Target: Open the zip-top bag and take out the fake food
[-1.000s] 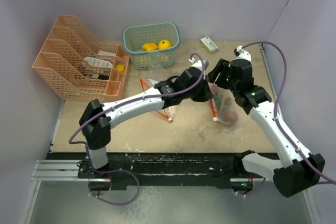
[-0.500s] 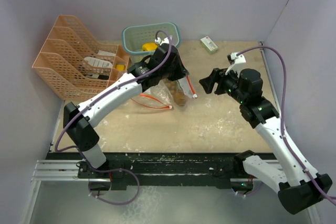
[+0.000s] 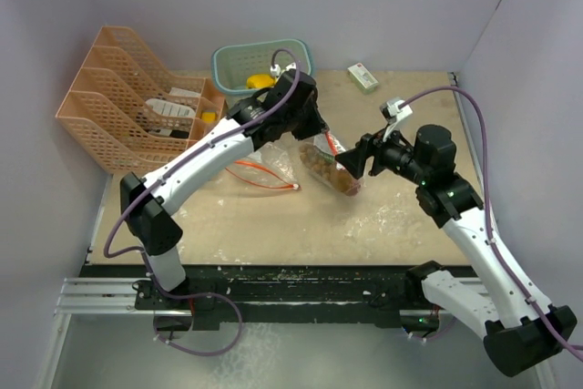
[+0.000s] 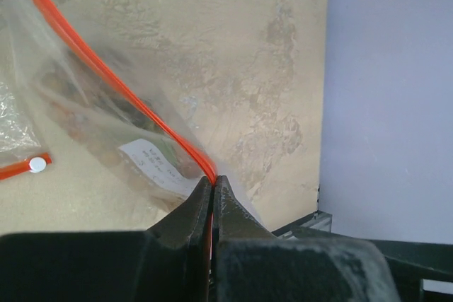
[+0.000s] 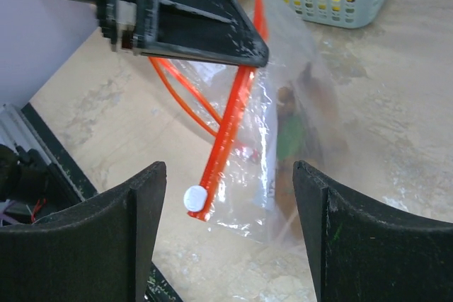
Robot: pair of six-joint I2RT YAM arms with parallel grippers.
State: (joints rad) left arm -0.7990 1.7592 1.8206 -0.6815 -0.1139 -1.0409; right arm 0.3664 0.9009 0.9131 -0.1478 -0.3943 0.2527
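Left hand (image 4: 212,190): clenched on top edge of clear orange-zippered plastic bag (image 5: 315,114).
Right hand (image 3: 357,159): released, just right of bag.
Brown plastic fake food (image 3: 325,168): enclosed in bag, between both hands.

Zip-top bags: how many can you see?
2. One zip-top bag hangs pinched in the left gripper; the other bag lies on the table beside it. More could be hidden behind the arms.

Tan table (image 3: 273,225), peach rack (image 3: 118,116), basket (image 3: 255,46), box (image 3: 363,76)
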